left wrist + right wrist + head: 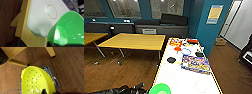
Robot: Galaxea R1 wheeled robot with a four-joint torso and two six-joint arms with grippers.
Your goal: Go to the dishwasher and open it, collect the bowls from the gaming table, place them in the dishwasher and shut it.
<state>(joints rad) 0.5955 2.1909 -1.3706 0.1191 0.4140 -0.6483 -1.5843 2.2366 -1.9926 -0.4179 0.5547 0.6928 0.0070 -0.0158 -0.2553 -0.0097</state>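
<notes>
The green bowl (pixel 70 28) sits in the left gripper (pixel 52 43) above the white gaming table (pixel 40 18), and the right gripper (pixel 43 92) holds a yellow-green bowl (pixel 36 80) (with little holes) over the wood floor (pixel 67 65).

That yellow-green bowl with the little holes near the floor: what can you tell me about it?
The yellow-green bowl looks like smooth, glossy plastic, lime-yellow, round and fairly deep, with small dark holes dotted over its inner wall like a colander. Bright glints show on its surface. It is tipped on edge rather than lying flat, hanging above the brown wooden floor and a dark part of the robot. Something dark meets its rim at the near edge, apparently the right end effector; the grip itself is hard to make out.
</notes>
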